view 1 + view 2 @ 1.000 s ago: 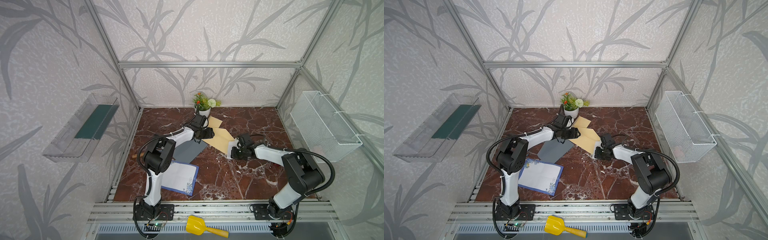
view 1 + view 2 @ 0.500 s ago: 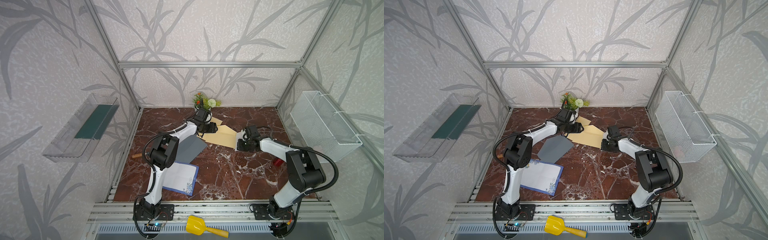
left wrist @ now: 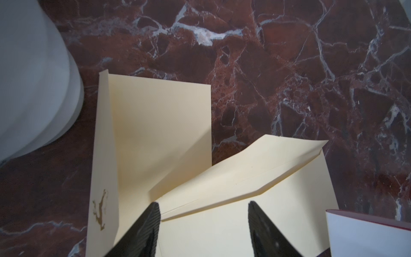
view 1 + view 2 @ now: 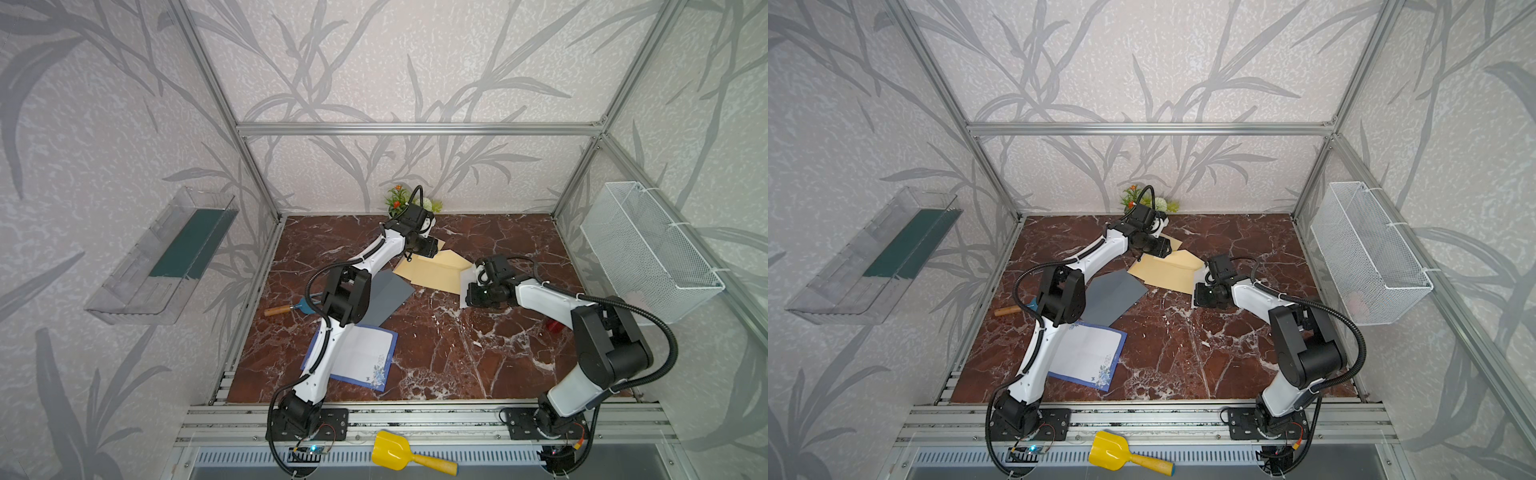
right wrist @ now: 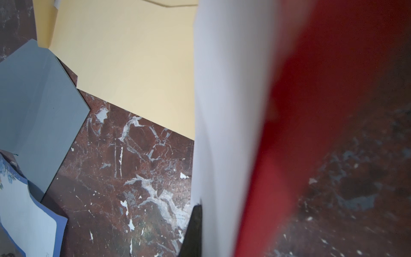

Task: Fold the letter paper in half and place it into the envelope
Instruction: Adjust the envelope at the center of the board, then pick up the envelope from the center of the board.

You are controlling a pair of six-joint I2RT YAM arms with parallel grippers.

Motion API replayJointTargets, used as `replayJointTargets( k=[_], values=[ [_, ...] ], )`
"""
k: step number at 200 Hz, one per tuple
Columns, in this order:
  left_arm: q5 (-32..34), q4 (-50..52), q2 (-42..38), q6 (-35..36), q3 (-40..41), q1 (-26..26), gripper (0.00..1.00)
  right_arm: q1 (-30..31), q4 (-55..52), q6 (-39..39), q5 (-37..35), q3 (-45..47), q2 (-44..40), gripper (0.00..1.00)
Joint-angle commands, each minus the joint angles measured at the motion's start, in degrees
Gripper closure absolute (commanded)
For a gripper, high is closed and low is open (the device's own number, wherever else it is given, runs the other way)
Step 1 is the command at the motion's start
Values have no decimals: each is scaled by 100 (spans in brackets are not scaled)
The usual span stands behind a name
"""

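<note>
The cream envelope [image 4: 432,272] [image 4: 1167,272] lies at the back middle of the marble table, its flap [image 3: 244,169] raised. My left gripper [image 4: 428,248] [image 4: 1160,248] [image 3: 203,202] hovers open over the flap's fold line, nothing between its fingers [image 3: 153,222]. My right gripper [image 4: 471,291] [image 4: 1200,296] [image 5: 206,213] is shut on the folded letter paper [image 4: 466,276] [image 5: 226,111], white with a red outer side. It holds the paper on edge at the envelope's right end. One corner of the paper [image 3: 367,233] reaches over the envelope. One right finger is hidden behind the paper.
A second cream sheet with a gold mark [image 3: 155,124] lies behind the envelope beside a white plant pot [image 3: 33,77]. A grey sheet [image 4: 386,295] and a blue-bordered paper [image 4: 365,357] lie at the front left, near a wooden-handled garden fork. A wire basket [image 4: 648,253] hangs on the right wall.
My left gripper has shifted a little toward the back, over the envelope's flap. My right gripper swung right with the folded paper, then came back against the envelope's right end.
</note>
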State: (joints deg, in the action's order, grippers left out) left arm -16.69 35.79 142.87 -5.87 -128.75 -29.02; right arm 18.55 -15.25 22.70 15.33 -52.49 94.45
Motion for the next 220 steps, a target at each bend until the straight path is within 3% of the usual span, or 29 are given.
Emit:
replayJointTargets(
  k=[1, 59, 125, 220],
  values=[
    [-167, 525, 215, 641, -372, -42, 38, 0, 92, 58, 171, 63, -50, 100],
    [-188, 1262, 1106, 795, -1733, -30, 38, 0, 189, 139, 384, 127, -59, 100],
    [-323, 1215, 1142, 745, -1724, -22, 36, 0, 215, 123, 420, 130, -33, 100],
    [-1088, 1909, 893, 997, -1603, 63, 47, 0, 391, 105, 427, 99, 262, 100]
  ],
)
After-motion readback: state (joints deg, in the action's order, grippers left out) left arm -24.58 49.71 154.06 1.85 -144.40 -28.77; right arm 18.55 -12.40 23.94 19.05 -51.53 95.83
